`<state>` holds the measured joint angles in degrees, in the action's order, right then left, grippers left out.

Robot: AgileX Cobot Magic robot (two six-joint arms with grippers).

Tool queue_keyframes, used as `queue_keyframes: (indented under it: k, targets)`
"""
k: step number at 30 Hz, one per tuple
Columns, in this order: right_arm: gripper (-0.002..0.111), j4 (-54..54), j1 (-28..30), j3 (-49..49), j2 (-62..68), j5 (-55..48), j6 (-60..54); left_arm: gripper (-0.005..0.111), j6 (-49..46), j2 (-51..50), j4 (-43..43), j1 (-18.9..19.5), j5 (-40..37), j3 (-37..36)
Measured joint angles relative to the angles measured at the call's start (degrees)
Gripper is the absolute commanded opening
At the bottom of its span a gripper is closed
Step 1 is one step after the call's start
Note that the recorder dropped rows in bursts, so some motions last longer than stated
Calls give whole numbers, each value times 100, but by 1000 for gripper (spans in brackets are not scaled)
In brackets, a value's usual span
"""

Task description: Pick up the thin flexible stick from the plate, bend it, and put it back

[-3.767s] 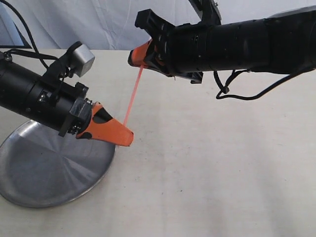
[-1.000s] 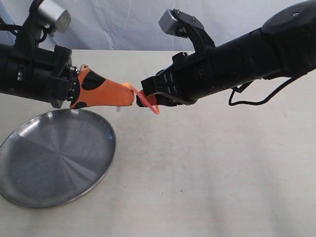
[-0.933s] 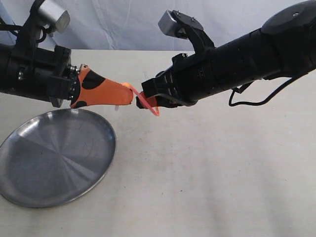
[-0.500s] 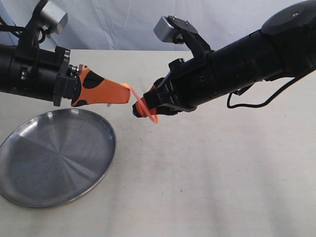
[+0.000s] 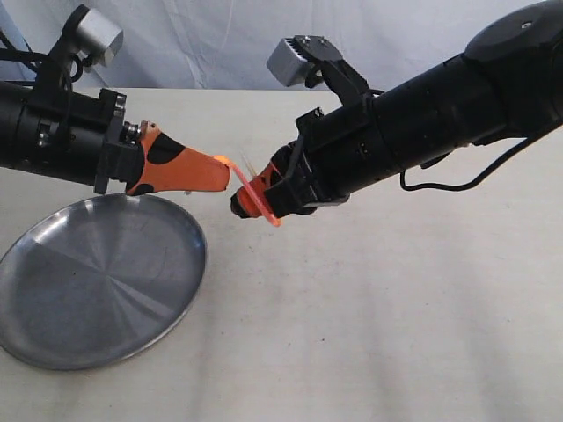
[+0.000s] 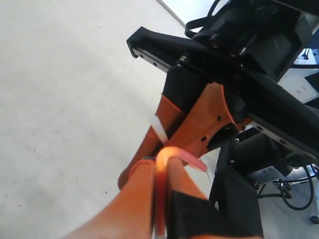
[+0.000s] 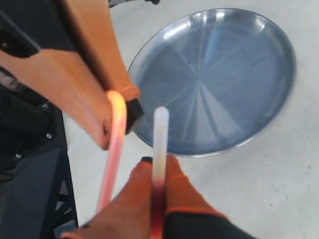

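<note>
Stick (image 5: 261, 195) looped, ends pinched in left pincer (image 5: 225, 169) and right pincer (image 5: 244, 204), off plate (image 5: 97, 286)

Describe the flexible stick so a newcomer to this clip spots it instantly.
Start at the silver plate, then look up and right to where the left hand and right hand nearly meet. Bridging them is the thin flexible stick: a slim red-orange loop, far thinner than the broad orange hands gripping it.
</note>
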<state>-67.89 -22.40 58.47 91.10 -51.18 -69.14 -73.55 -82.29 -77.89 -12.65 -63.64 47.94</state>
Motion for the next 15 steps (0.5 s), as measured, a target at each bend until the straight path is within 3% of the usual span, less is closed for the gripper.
queue_keyframes:
  k: [15]
  targets:
    - [0, -21, 0, 0, 0, -105, -1266, 0, 91, 0, 68, 0, -45, 0]
